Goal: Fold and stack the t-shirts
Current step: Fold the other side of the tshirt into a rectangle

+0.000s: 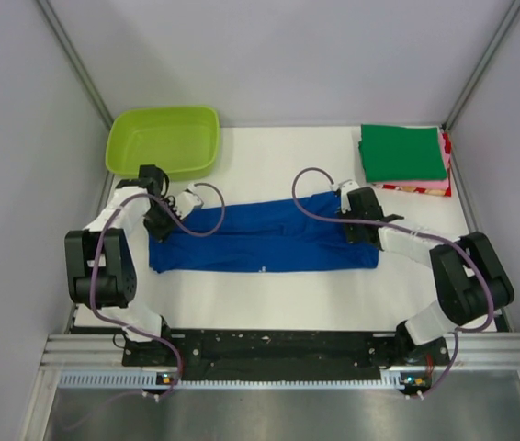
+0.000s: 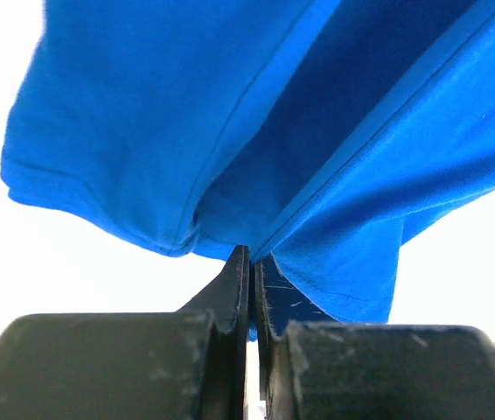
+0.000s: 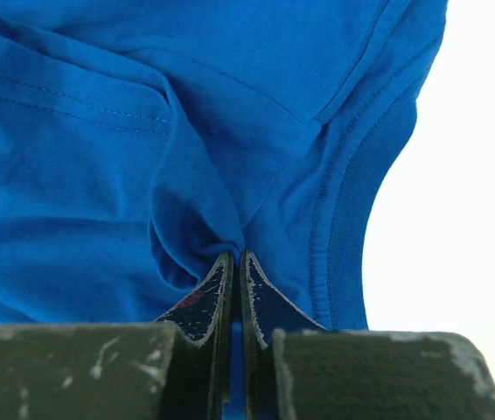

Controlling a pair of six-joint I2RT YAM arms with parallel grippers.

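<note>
A royal-blue t-shirt [image 1: 265,241] lies as a long band across the white table, folded lengthwise. My left gripper [image 1: 161,220] is shut on its left end; in the left wrist view the blue cloth [image 2: 256,131] bunches into the closed gripper [image 2: 252,255]. My right gripper [image 1: 359,225] is shut on the right end, and blue cloth [image 3: 142,149] is pinched in the gripper [image 3: 234,255] in the right wrist view. A stack of folded t-shirts sits at the back right, a green one [image 1: 403,152] on top of pink [image 1: 445,170] and red [image 1: 416,190] ones.
A lime-green plastic tub [image 1: 163,140] stands at the back left, close behind the left gripper. Grey walls close in the table [image 1: 269,294] on three sides. A black rail [image 1: 269,347] with the arm bases runs along the near edge.
</note>
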